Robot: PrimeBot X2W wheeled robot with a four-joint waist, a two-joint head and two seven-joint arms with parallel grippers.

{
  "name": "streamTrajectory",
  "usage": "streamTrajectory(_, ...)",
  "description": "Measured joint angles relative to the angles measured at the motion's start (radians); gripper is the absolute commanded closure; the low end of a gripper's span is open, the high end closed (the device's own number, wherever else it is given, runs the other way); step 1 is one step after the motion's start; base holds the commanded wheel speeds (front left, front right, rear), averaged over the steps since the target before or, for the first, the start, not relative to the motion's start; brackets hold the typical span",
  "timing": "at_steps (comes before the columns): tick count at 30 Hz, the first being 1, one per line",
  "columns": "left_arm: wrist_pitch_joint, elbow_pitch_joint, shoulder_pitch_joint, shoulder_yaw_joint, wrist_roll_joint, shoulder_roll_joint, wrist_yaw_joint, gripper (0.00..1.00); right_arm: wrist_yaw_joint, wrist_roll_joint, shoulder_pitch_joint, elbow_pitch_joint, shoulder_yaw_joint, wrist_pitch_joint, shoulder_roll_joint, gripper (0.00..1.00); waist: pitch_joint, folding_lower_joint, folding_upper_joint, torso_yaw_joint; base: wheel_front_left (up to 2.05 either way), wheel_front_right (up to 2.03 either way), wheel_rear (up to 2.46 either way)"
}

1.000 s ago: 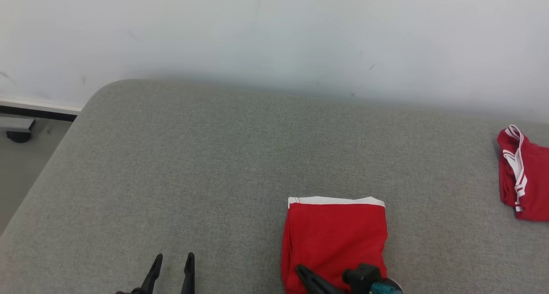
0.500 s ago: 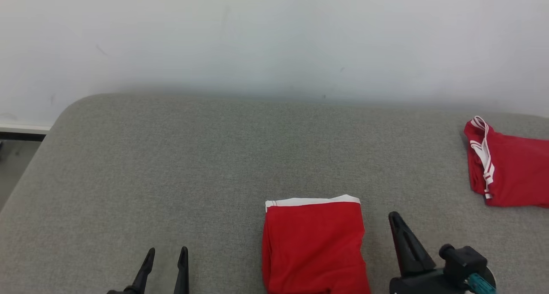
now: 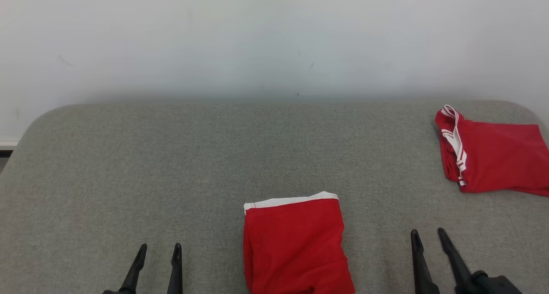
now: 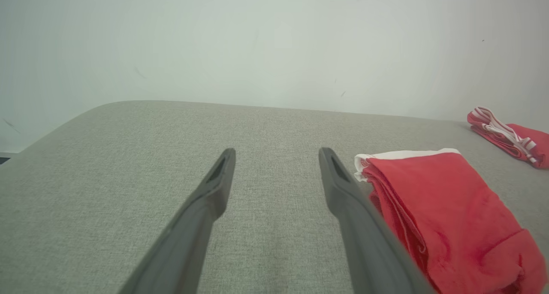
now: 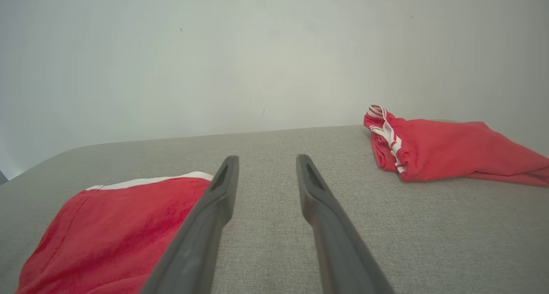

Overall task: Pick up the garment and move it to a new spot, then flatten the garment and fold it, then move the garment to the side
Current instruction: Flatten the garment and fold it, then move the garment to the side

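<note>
Right fingers (image 3: 420, 259) first, since that's where the change is. A second ago they were pinched shut down on the near right corner of the folded garment (image 3: 294, 242). Now they're off it, sitting to its right with bare fabric between them and the cloth. In the right wrist view there's a clear gap between the two fingers and nothing in it, so they've let go and are opening up. Left fingers (image 3: 176, 268) are spread wide and empty, parked left of the garment, same as before.

The garment lies flat on the grey surface (image 3: 128, 156), near the front edge and roughly mid-frame. It's a tidy red rectangle with the white waistband along the far side. The near end is a bit rumpled where the fingers were.

Heads up, the head camera has swung round too, so the whole scene slid left. I wouldn't read that as the garment moving.

My take is that the fold is finished and this was the release. Whether the "move it to the side" bit is already done, I can't say. A second red garment (image 3: 493, 161) sits well apart at the far right, up by the wall (image 3: 257, 36).
</note>
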Motion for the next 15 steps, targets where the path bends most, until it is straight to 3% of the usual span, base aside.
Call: streamTrajectory(15, 0.000, -0.033, 0.016, 0.030, 0.050, -0.001, 0.000, 0.00, 0.000, 0.025, 0.033, -0.042, -0.059, 0.000, 0.003, 0.00, -0.003, 0.0000, 0.0000, -0.014, 0.00, 0.00, 0.00)
